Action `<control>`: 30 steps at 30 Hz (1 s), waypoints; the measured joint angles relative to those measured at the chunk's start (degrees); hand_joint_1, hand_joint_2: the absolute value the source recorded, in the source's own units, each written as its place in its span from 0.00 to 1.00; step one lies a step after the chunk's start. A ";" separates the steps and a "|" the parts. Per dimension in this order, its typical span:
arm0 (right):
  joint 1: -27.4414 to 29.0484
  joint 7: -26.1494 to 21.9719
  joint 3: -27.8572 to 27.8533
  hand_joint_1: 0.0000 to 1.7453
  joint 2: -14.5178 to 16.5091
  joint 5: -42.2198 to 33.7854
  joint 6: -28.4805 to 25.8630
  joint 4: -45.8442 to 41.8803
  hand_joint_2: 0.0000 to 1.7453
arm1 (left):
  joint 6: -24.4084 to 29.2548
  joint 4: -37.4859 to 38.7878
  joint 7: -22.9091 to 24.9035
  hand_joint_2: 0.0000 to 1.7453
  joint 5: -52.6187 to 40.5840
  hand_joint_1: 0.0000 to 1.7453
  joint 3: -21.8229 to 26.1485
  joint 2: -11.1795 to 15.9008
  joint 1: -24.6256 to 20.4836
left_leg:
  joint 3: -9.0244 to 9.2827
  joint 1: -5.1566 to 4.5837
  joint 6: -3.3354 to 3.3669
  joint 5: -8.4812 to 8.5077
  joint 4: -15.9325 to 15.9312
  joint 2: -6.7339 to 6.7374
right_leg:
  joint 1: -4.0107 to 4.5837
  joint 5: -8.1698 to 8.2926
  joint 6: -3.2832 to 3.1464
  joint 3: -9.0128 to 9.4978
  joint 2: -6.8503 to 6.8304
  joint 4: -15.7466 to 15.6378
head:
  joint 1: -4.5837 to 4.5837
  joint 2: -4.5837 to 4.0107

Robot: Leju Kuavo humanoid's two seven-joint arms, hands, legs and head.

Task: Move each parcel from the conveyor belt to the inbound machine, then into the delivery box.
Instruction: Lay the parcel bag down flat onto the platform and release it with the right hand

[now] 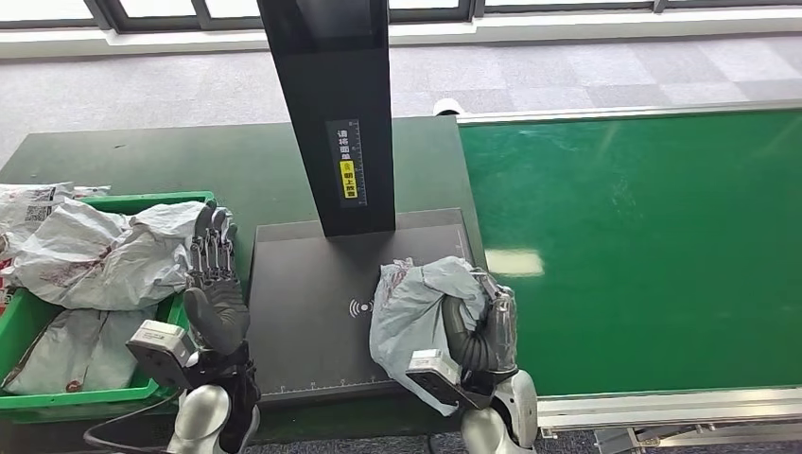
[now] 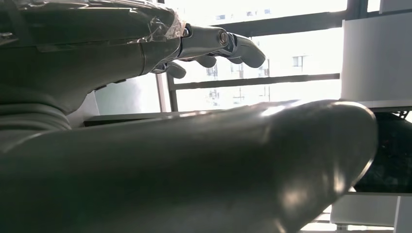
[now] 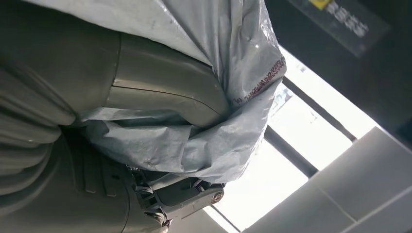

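Note:
My right hand (image 1: 478, 331) grips a grey plastic parcel (image 1: 411, 307) over the front right part of the dark inbound machine plate (image 1: 312, 312), below its black upright column (image 1: 336, 113). In the right wrist view the thumb (image 3: 165, 92) presses into the crumpled parcel (image 3: 194, 145). My left hand (image 1: 216, 284) is held upright with straight fingers and nothing in it, between the plate and the green delivery box (image 1: 57, 397). The left wrist view shows its thumb (image 2: 218, 170) and fingers (image 2: 228, 43) apart. The green conveyor belt (image 1: 643, 246) lies to the right, bare.
Several grey parcels (image 1: 95, 255) fill the green box. A metal rail (image 1: 662, 407) edges the belt's front. Grey carpet and windows lie beyond.

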 joint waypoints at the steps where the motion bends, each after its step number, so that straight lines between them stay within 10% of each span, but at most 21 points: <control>1: -0.75 0.31 -0.01 1.00 -0.01 0.19 -0.02 1.58 1.00 | 0.16 0.22 0.00 0.00 0.14 0.00 -0.16 0.00 -0.19 | 0.00 0.00 0.00 0.00 0.00 0.00 | 0.00 0.00 0.00 0.00 0.00 0.00 | 0.00 0.00; 10: -8.93 -1.43 -1.97 0.99 0.01 4.50 -0.44 16.53 1.00 | 1.02 2.16 0.00 0.00 1.49 0.00 -1.20 0.03 -1.64 | 0.03 0.00 -0.01 0.00 0.00 0.03 | 0.00 0.01 -0.01 0.00 0.04 0.00 | -0.01 0.00; 12: -10.11 -1.85 -3.12 0.82 0.29 6.30 -0.44 18.64 1.00 | 0.96 2.80 0.01 0.00 1.50 0.00 -1.55 0.04 -2.05 | 0.04 0.00 -0.01 0.01 0.00 0.03 | 0.00 0.03 -0.02 0.00 0.04 0.00 | -0.01 0.00; 16: -11.87 -1.29 -5.07 0.13 1.18 10.32 -0.46 20.92 1.00 | 0.75 4.21 0.03 0.00 1.38 0.00 -2.14 0.03 -2.79 | 0.04 0.00 -0.02 0.02 0.00 0.04 | 0.01 0.04 -0.03 -0.01 0.06 0.00 | 0.00 0.00; 25: -16.94 5.37 -5.62 0.00 1.75 11.47 -0.24 28.29 1.00 | 2.81 5.59 0.02 0.00 0.13 0.00 -2.43 0.02 -3.07 | 0.02 0.00 -0.02 0.02 0.00 0.05 | 0.01 0.04 -0.03 0.00 0.06 0.01 | 0.00 0.00; 29: -19.55 6.95 -4.42 0.00 1.73 6.59 2.34 31.98 0.00 | 3.85 5.94 0.04 0.00 0.27 0.00 -2.38 0.02 -2.67 | 0.02 0.00 -0.02 0.03 0.00 0.05 | 0.01 0.05 -0.03 0.00 0.05 0.01 | -0.01 0.00; 30: -19.94 7.23 -3.86 0.00 1.73 5.89 3.16 32.56 0.00 | 4.02 6.00 0.04 0.00 0.57 0.00 -2.32 0.02 -2.59 | 0.02 0.00 -0.02 0.03 0.00 0.04 | 0.01 0.05 -0.03 0.00 0.05 0.01 | -0.01 0.00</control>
